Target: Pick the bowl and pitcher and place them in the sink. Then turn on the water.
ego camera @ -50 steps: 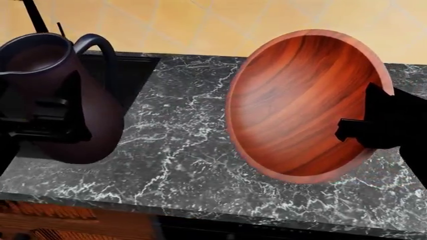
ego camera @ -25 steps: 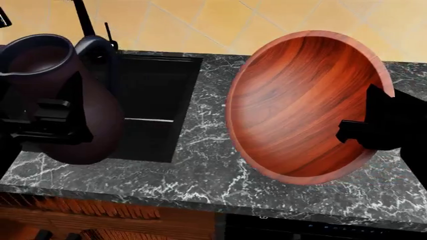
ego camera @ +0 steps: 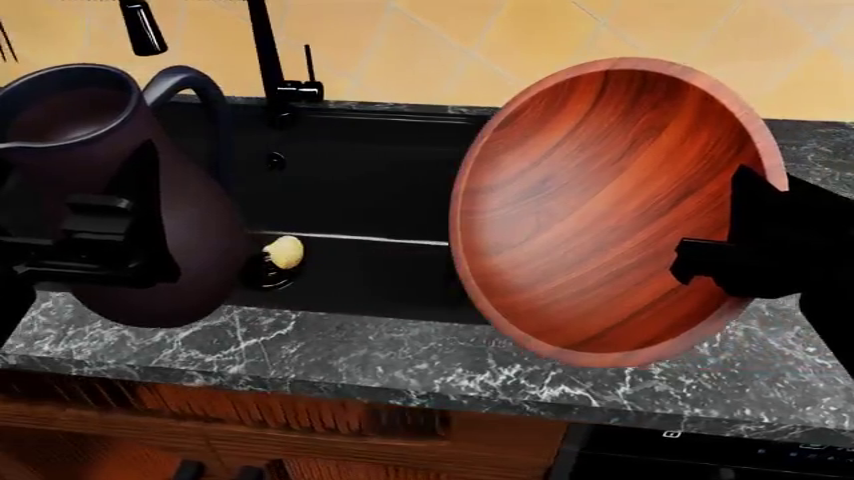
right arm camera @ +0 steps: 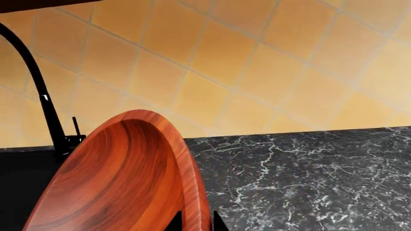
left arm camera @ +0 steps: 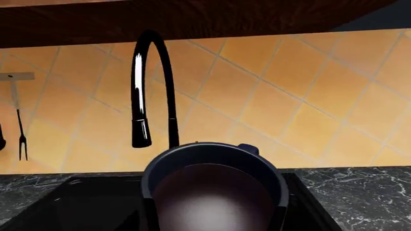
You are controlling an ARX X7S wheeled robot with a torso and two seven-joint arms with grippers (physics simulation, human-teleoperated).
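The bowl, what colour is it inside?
Glossy reddish-brown wood with darker grain streaks; the bowl shows best in the head view.

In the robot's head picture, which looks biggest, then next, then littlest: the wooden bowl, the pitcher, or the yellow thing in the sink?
1. The bowl looks biggest.
2. The pitcher comes next; both are held near the camera, so true sizes are unsure.
3. The yellow thing in the sink looks littlest by far.

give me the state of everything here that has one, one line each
pitcher: lifted off the counter, upright, held by the left gripper
bowl: lifted, tipped on edge with its inside facing the camera, rim pinched by the right gripper
sink: holds neither bowl nor pitcher; a small yellowish object lies by the drain
faucet: off, no water falling from the spout
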